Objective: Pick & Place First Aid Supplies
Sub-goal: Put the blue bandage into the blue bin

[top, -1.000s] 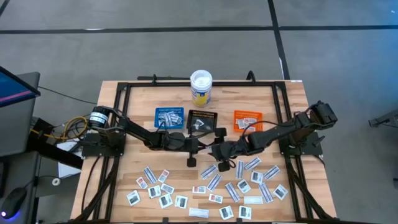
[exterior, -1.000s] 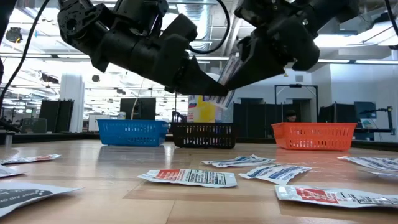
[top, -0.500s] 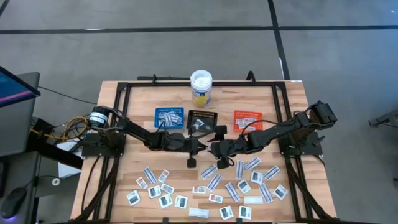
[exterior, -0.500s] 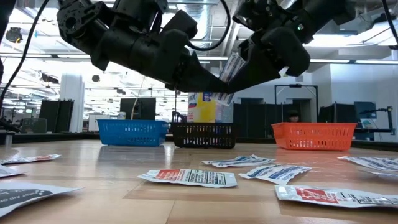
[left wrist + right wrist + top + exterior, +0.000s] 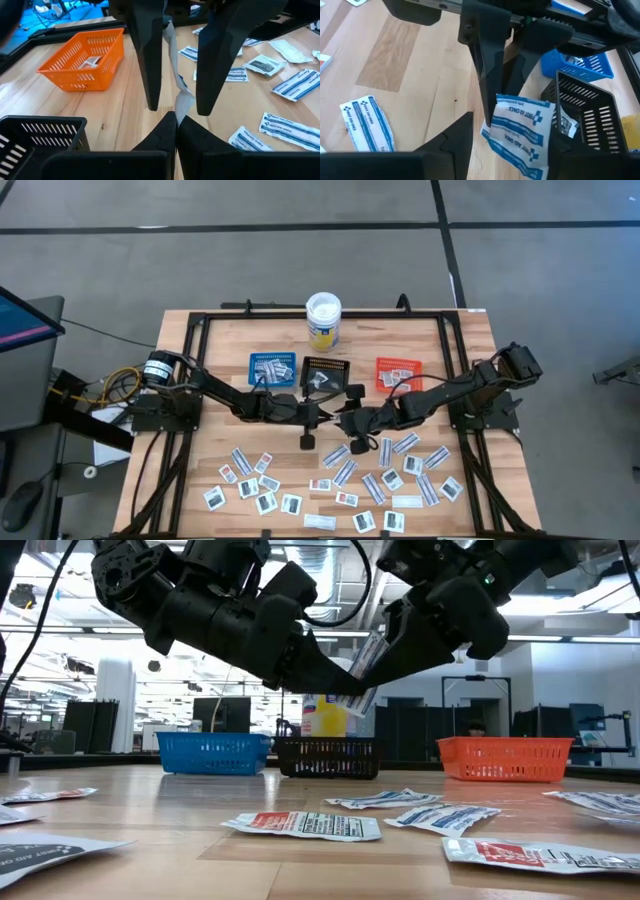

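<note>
Mid-handover: left gripper (image 5: 176, 117) pinches the packet (image 5: 520, 127) between the right gripper's (image 5: 507, 125) spread fingers; next, right closes, left lets go.

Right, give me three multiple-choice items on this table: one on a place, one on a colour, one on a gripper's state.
1. The tub stands:
A) on the floor
B) behind the black basket, at the table's far edge
C) in a gripper

2. The basket on the right arm's side is:
A) orange
B) green
C) white

3. The left gripper is:
A) open over the tub
B) open, flat on the wood
C) shut on a blue-and-white packet

Answers:
1. B: from above, the tub sits just beyond the black basket.
2. A: its mesh is orange.
3. C: its fingers pinch the packet's edge, while the right gripper stands open astride it.
</note>
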Motion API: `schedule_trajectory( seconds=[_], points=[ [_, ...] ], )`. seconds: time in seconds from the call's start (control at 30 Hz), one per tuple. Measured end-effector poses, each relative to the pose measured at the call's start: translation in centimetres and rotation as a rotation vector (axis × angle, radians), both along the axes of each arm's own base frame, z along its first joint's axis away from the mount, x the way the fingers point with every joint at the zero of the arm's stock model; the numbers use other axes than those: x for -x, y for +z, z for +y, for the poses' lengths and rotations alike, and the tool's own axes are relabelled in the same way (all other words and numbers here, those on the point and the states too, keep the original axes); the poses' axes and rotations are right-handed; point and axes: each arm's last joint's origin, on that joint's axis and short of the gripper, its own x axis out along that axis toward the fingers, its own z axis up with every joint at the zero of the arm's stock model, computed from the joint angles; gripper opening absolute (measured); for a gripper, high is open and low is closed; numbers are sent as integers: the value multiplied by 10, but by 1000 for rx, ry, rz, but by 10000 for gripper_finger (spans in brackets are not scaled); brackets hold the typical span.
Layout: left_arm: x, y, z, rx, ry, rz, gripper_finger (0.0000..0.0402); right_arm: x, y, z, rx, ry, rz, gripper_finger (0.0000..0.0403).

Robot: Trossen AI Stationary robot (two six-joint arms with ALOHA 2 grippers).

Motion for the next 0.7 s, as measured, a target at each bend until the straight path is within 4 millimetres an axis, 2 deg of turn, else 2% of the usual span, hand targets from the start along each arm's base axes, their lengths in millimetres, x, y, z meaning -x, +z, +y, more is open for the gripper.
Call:
schedule_trajectory(
  seconds=[0.27,0.4,0.53,0.7],
  points=[
    [0,0,1,0,4,0,6,-1,2,0,6,9,-18,132],
    [0,0,2,0,6,-1,10,-1,2,0,5,9,-20,112],
    [0,0,1,0,5,-1,7,-1,2,0,5,9,-20,76],
    [0,0,1,0,5,0,9,-1,2,0,5,9,-21,11]
  ],
)
